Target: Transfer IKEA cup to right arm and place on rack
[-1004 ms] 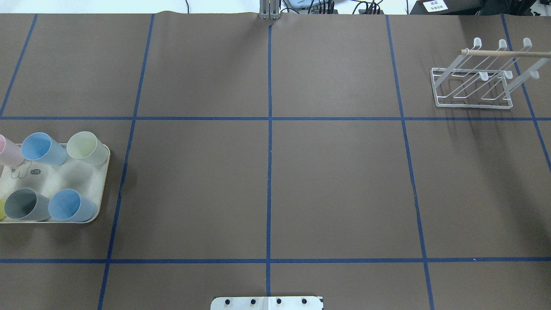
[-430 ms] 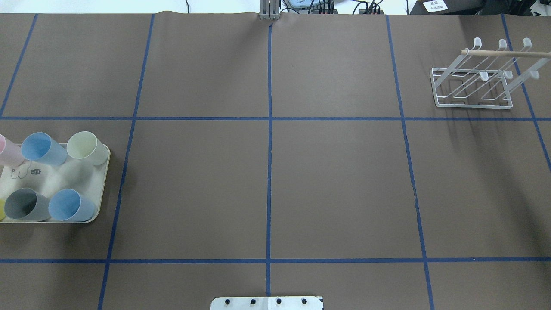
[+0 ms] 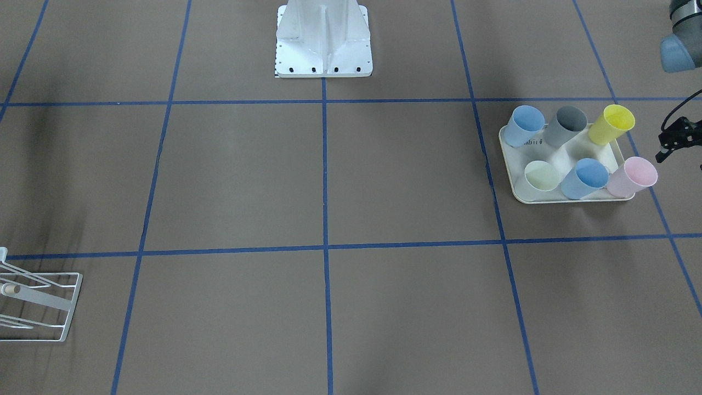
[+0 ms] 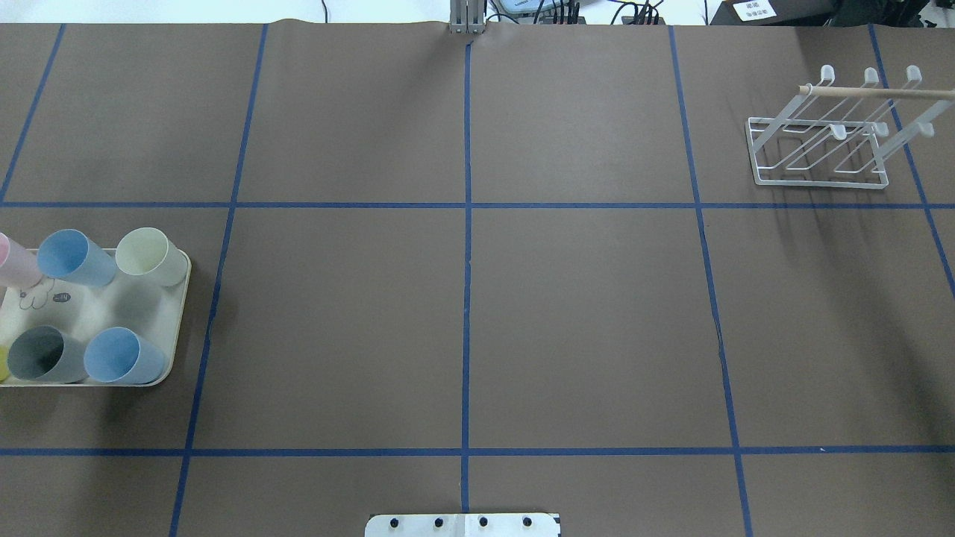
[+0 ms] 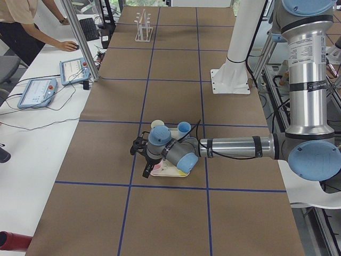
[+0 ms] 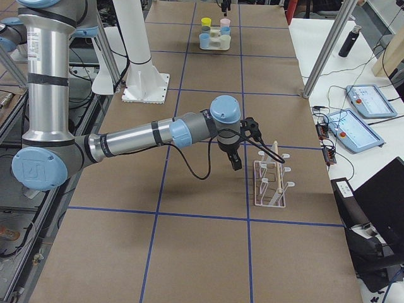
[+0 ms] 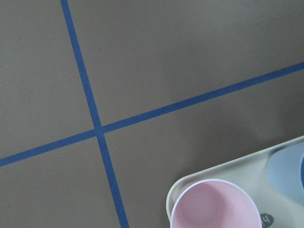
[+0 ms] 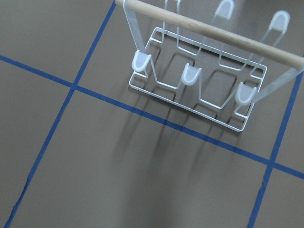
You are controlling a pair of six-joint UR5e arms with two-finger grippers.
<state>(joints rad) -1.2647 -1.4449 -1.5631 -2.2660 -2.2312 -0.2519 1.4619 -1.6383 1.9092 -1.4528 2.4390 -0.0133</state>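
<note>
Left claw (image 3: 673,140) hangs just off the outer left edge of the tray (image 3: 567,152), beside the pink cup (image 3: 633,175) and apart from it. The fingers are spread wide. All six cups sit mouth-up on the tray, at the table's (image 4: 582,313) left edge. The far row is the pink cup, blue cup (image 3: 587,176) and pale green cup (image 3: 542,175). The near row is the yellow cup (image 3: 613,123), grey cup (image 3: 567,125) and second blue cup (image 3: 524,125). Right claw (image 6: 235,163) hangs above the table near the rack (image 4: 873,92), apart from it and pointing down. It shows only in the side view, its fingers spread wide too. The rack stands in the far right corner, its prongs bare, well apart from the tray.
</note>
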